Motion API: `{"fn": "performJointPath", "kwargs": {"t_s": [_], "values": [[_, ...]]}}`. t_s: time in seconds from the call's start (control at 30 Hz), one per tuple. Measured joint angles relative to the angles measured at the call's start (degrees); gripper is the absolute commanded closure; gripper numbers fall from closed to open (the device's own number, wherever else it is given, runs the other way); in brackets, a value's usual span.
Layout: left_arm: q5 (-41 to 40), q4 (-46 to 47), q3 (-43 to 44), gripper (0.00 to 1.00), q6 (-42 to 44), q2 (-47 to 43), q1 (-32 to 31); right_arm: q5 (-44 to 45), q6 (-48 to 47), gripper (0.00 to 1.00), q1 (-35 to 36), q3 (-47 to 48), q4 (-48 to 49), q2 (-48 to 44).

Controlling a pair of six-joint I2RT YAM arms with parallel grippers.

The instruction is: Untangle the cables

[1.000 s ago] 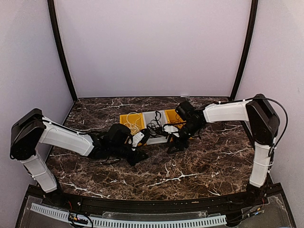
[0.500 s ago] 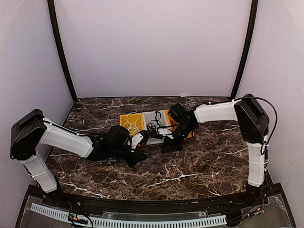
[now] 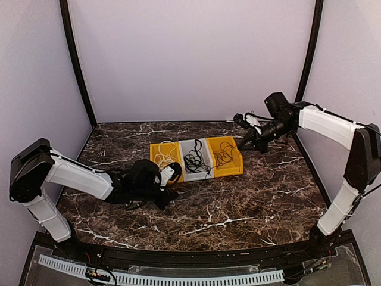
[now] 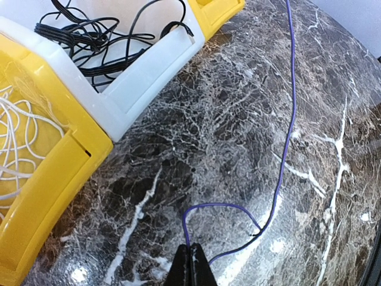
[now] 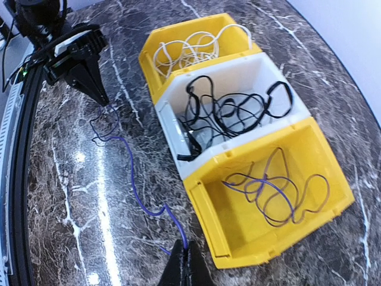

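1. Three bins sit side by side at centre frame of the top view: a yellow bin point(image 3: 164, 154) with the white cable point(image 5: 191, 49), a white bin point(image 3: 196, 159) with a black cable point(image 5: 232, 110), and a second yellow bin point(image 3: 227, 157) with a dark purplish cable point(image 5: 271, 192) coiled inside.
2. One more thin purple cable point(image 5: 134, 179) runs loose over the tabletop point(image 3: 238, 202), stretched between the two claws.
3. Left claw point(image 4: 190, 262), bottom centre of its wrist view: pinched tight on one end of that purple cable, low on the tabletop just beside the first yellow bin.
4. Right claw point(image 5: 186, 262), bottom centre of its wrist view: pinched tight on the other end, lifted high at upper right of the top view.
5. Risk, slip: the cord is very thin and held only at the fingertips; further pulling would likely draw it out of one claw.
6. Risk, snag: a small loop lies near the left claw; tension could cinch it into a knot.
7. Risk, drag: a taut line sweeping sideways could catch a bin corner and shift or tip the bins.
8. Surface: dark brown marble-pattern tabletop with white veins, glossy, showing light glare.
9. Room: plain pale lilac walls on three sides, black posts at the rear corners.
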Motion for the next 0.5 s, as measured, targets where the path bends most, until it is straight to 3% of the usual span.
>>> {"fn": "performJointPath", "kwargs": {"t_s": [0.2, 0.33, 0.5], "values": [[-2.67, -1.14, 4.39, 1.0, -0.22, 0.55, 0.0, -0.55, 4.52, 1.0, -7.78, -1.4, 1.62, -2.95], [-2.97, -0.61, 13.49, 1.0, -0.11, 1.88, 0.02, 0.76, 9.9, 1.0, -12.31, -2.4, 5.81, -4.57], [-2.4, 2.67, 27.87, 1.0, -0.9, 8.22, 0.44, 1.77, 14.36, 1.0, -12.13, -2.16, 9.9, -6.71]]}}
